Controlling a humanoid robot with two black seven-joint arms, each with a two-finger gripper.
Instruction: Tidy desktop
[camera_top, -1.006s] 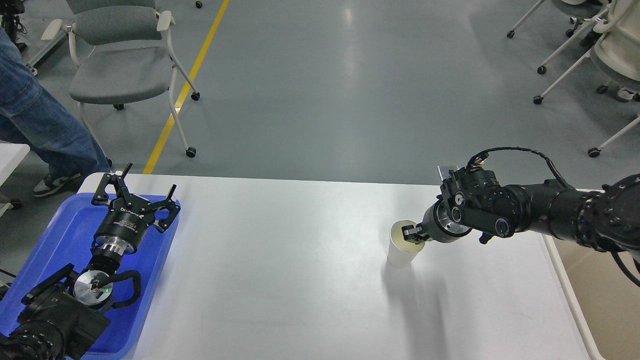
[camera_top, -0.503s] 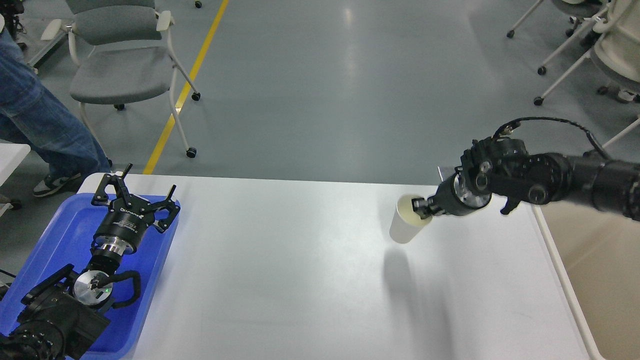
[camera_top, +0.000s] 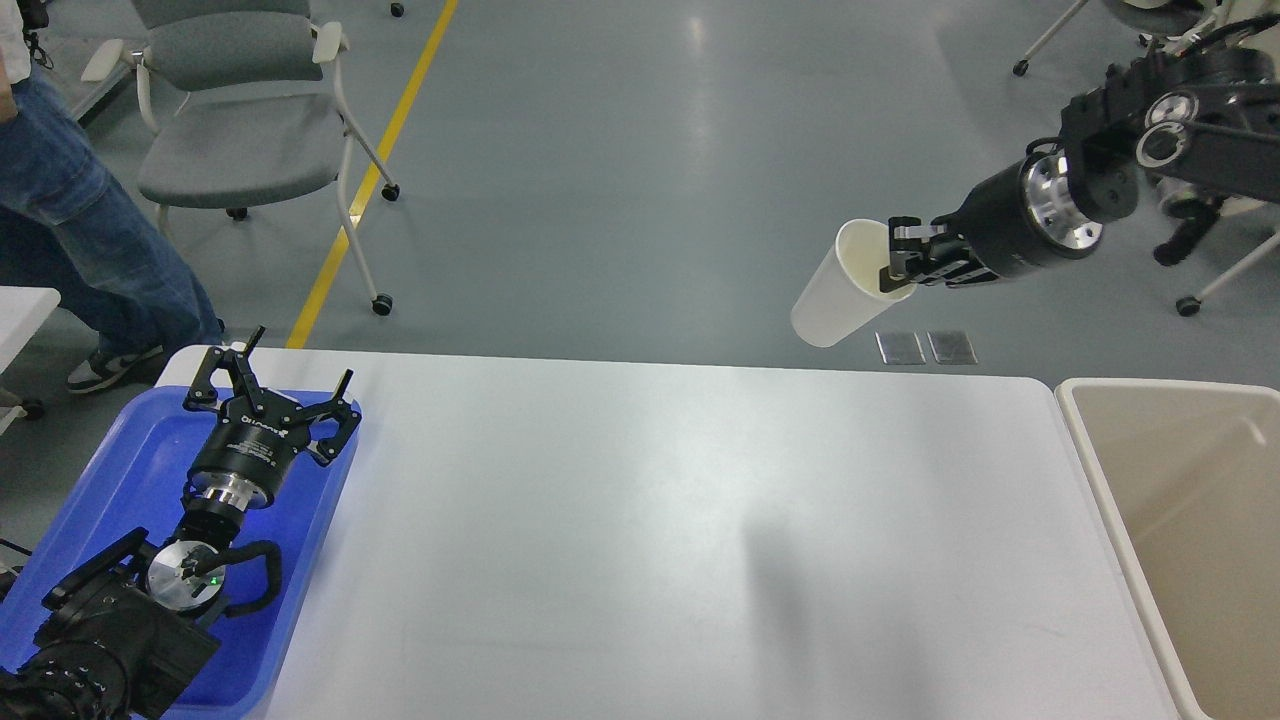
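Note:
The white desktop (camera_top: 640, 520) fills the lower middle of the head view. My right gripper (camera_top: 897, 262) is shut on the rim of a white paper cup (camera_top: 838, 297), one finger inside it. It holds the cup tilted, high above the desktop's far right edge. My left gripper (camera_top: 275, 385) is open and empty over the blue tray (camera_top: 110, 480) at the left.
A beige bin (camera_top: 1180, 520) stands against the desktop's right edge. A grey chair (camera_top: 250, 130) and a person in jeans (camera_top: 70, 220) are beyond the far left corner. More chairs (camera_top: 1200, 100) stand at the far right.
My right gripper has lifted the paper cup off the desktop, up and to the right, tilting it. The bin is now uncovered. The left arm has not moved.

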